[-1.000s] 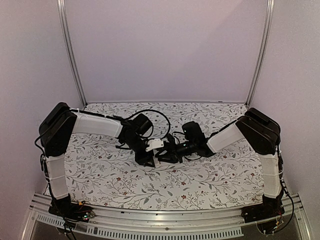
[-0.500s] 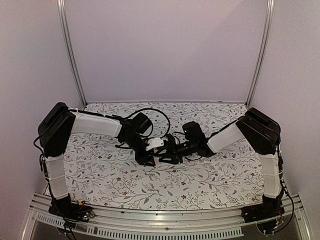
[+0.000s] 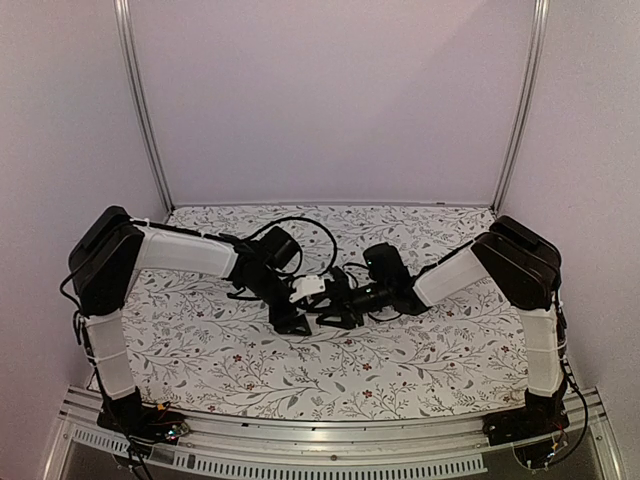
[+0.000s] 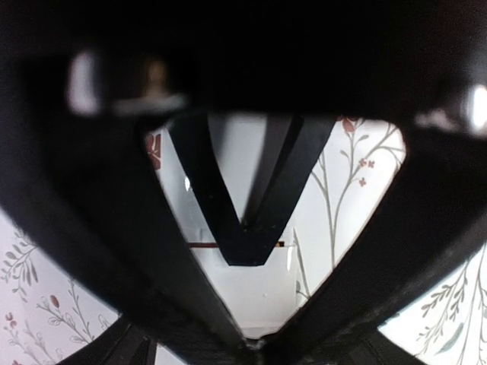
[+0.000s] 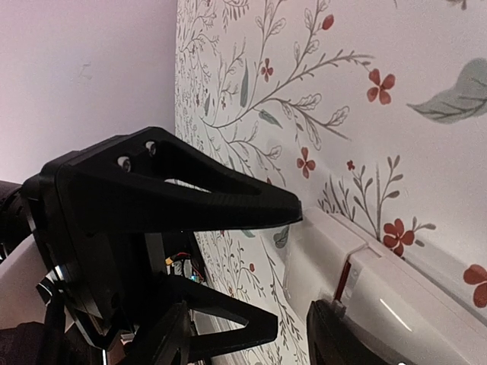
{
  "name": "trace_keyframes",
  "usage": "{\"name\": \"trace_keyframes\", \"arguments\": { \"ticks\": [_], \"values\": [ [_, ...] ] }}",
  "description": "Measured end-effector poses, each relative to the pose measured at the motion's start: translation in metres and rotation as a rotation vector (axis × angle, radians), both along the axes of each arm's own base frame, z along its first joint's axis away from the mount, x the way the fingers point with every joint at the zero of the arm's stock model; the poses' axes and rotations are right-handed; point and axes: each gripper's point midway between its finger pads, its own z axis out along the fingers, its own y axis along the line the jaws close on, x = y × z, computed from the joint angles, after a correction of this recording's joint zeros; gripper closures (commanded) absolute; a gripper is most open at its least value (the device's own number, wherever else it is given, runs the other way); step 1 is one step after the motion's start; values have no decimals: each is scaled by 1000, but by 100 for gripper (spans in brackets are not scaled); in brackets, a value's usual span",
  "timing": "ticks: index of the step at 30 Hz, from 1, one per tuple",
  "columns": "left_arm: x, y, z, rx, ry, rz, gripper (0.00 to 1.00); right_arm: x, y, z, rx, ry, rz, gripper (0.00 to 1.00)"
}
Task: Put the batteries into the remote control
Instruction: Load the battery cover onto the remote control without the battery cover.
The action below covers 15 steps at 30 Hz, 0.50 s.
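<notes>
White remote control [image 3: 310, 288]: lies flat on the counter [image 3: 420, 350] at mid-scene, between the two tools. The faces that show are plain white.
Remote's body: in the right wrist view a step crosses it, and the nearer part stands higher than the far end.
Orange sliver [image 5: 346, 277]: a thin strip at that step, tucked into the remote. Too little shows to say whether it is a battery. The left wrist view has a similar thin orange line across the white plastic.
Left tool [image 5: 285, 270]: seen from the right wrist as two black wedge-shaped fingers spread wide, with the counter's pattern showing between them. The upper fingertip sits at the remote's far end; whether it touches is unclear.
Right tool [image 3: 331, 308]: just beside the remote on its right, low over the counter. Its own camera shows both dark fingertips, one against the remote's near part, with a clear gap between them, so it stands about half open.
Left wrist view: dark, blurred tool parts fill most of it.
Counter: white, printed with grey sprigs and small red flowers.
Arms: black joints and white sleeves, meeting at the middle from both sides.
Surround: pale lilac walls with aluminium posts.
</notes>
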Motion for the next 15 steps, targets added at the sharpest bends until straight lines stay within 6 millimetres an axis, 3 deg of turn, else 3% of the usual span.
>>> {"name": "trace_keyframes", "arguments": {
  "ticks": [4,9,12,15],
  "values": [
    [-2,6,5,-31,-10,39,11,-6,4,2,2,-15,12,48],
    [11,12,35,-123,-72,125,1,-9,4,7,-7,-34,12,51],
    [23,17,52,-168,-123,187,0,-9,3,13,-2,-45,5,52],
    [30,21,57,-178,-150,244,0,-5,3,24,17,-70,-11,53]
  ]
}}
